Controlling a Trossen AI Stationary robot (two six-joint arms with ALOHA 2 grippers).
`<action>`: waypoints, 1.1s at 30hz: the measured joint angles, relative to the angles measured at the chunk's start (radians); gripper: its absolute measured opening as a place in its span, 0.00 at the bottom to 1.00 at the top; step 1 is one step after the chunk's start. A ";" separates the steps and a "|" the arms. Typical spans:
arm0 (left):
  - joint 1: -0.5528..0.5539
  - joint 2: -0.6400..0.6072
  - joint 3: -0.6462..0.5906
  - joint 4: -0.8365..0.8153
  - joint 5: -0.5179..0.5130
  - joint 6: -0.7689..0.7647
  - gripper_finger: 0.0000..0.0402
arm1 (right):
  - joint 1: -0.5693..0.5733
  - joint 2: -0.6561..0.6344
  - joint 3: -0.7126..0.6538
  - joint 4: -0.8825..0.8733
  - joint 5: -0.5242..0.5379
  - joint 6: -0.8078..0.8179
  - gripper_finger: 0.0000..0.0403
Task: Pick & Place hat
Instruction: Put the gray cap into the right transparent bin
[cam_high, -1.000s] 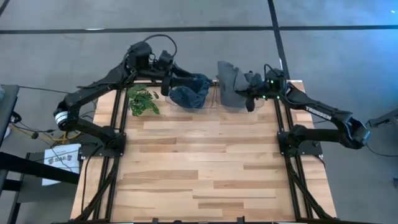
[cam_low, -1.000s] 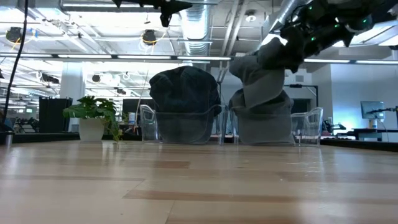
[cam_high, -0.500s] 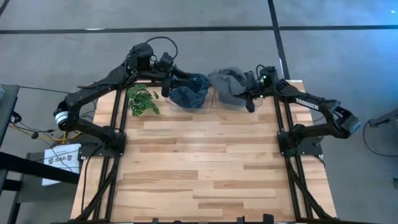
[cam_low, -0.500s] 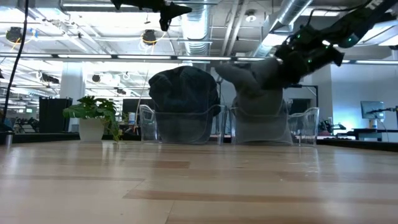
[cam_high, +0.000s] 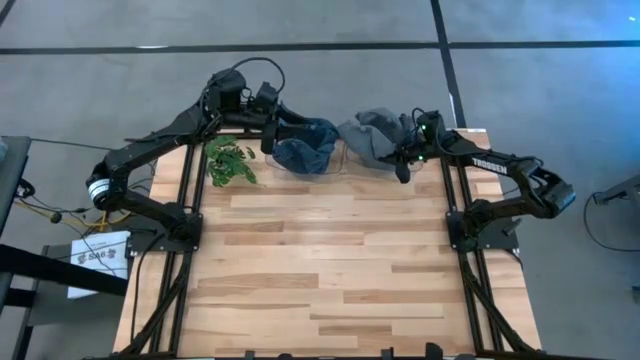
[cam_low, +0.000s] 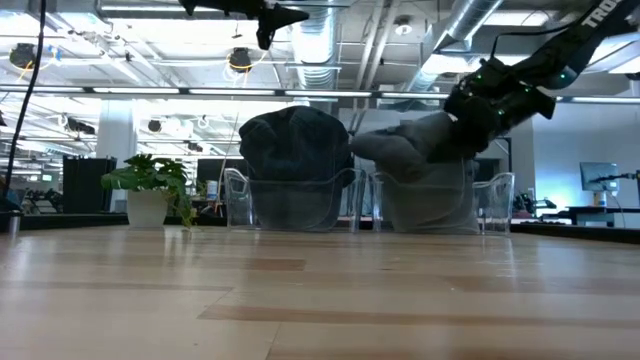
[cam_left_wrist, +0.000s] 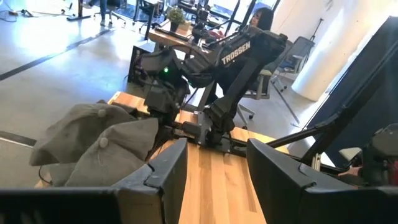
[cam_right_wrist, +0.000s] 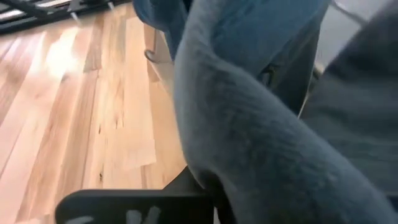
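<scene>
Butcher-block table (cam_high: 320, 260) under open-office ceiling lights: at its far edge my right gripper (cam_high: 408, 152) is clamped on a grey hat (cam_high: 375, 138), the hat trailing toward the table's middle over the right-hand clear bin (cam_low: 440, 205). My left gripper (cam_high: 268, 130), fingers apart, waits above the denim-blue hats (cam_high: 305, 148) in the neighbouring bin (cam_low: 292, 205), beside a small potted plant (cam_high: 230, 160).

Floor (cam_high: 560, 60): grey, smooth, crossed by dark seams. Ceiling (cam_low: 330, 50): exposed ducts and pipes, lit by long strip lights (cam_low: 200, 91). A white column (cam_low: 115, 135) stands far left — desks and monitors (cam_low: 600, 178) behind. An office chair (cam_left_wrist: 298, 50) stands beyond the table.
</scene>
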 joint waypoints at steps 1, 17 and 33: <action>0.000 0.000 0.000 0.004 0.000 0.000 0.40 | -0.004 0.000 -0.011 0.003 0.001 0.019 0.01; -0.002 0.000 0.000 0.001 -0.014 -0.018 0.40 | -0.039 -0.035 -0.035 0.030 0.054 0.272 0.31; -0.030 0.000 0.000 -0.058 -0.013 -0.047 0.40 | -0.039 -0.262 -0.035 -0.043 0.116 0.292 0.70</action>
